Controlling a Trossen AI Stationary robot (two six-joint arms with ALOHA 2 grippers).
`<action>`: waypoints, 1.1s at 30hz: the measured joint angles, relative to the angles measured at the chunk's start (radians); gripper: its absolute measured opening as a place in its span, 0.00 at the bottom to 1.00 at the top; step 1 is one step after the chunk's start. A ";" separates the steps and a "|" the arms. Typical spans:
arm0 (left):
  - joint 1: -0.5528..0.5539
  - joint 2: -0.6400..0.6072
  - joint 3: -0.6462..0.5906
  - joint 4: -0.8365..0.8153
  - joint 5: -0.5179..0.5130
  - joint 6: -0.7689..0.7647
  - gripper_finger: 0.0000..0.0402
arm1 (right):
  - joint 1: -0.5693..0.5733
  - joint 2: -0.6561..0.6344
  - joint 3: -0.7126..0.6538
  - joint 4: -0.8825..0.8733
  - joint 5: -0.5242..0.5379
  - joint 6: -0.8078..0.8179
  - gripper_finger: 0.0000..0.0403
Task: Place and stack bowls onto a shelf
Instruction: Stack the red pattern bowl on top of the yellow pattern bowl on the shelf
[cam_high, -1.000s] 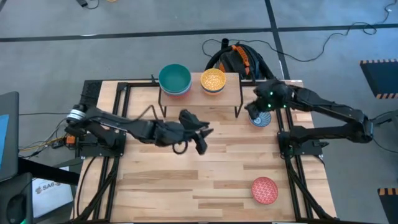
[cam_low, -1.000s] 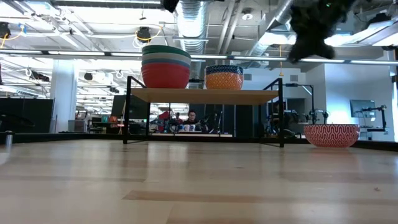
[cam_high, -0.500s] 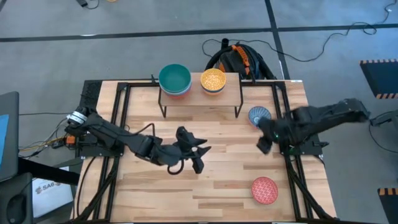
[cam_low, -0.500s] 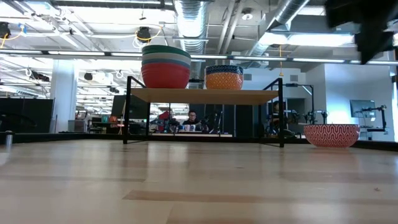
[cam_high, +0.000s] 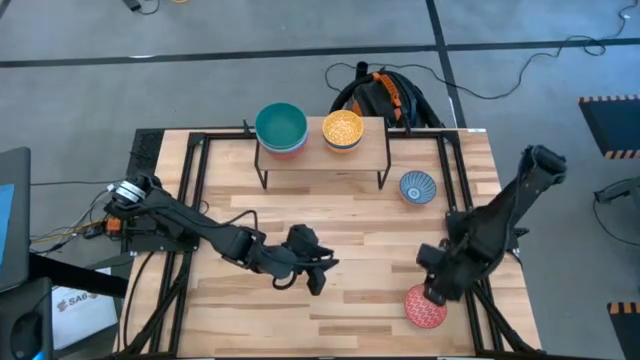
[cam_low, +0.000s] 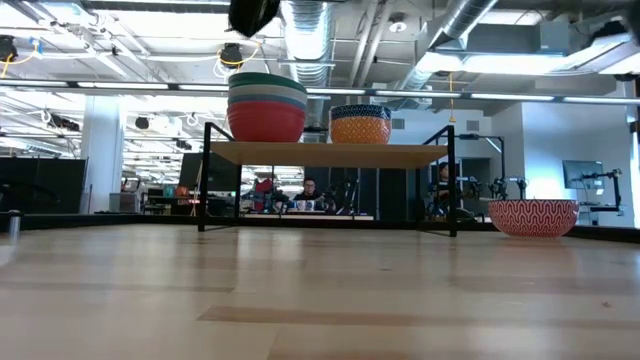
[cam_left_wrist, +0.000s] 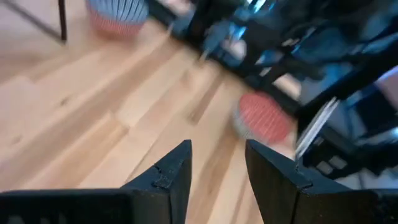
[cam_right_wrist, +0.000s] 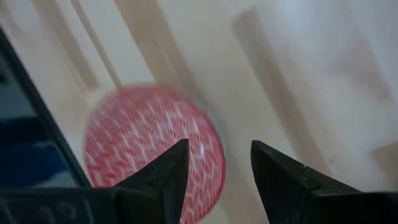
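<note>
Light wooden plank shelf on thin black legs (cam_high: 322, 150) stands at the table's far edge, carrying a stack of round bowls topped by a teal-green one (cam_high: 281, 125) and, beside it, a patterned yellow bowl (cam_high: 343, 129). The patterned blue-and-white bowl (cam_high: 418, 187) sits right of the shelf. The right gripper (cam_high: 434, 292), jaws released and empty, hangs over the patterned pink-red bowl (cam_high: 425, 307). The left gripper (cam_high: 320, 279), jaws parted and empty, waits mid-table.

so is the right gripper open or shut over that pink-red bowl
Open. In the right wrist view the right gripper shows a clear gap between its fingers, nothing held, above the pink-red patterned bowl.
</note>
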 joint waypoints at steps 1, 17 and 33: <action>-0.001 0.015 -0.003 -0.001 0.011 -0.001 0.33 | 0.014 0.030 0.000 0.007 -0.008 0.008 0.49; -0.052 0.102 -0.002 0.080 0.049 -0.061 0.33 | 0.010 0.281 0.000 0.146 -0.034 0.043 0.28; 0.039 0.101 -0.002 0.024 0.055 -0.052 0.33 | -0.316 0.284 0.125 0.160 0.121 0.051 0.10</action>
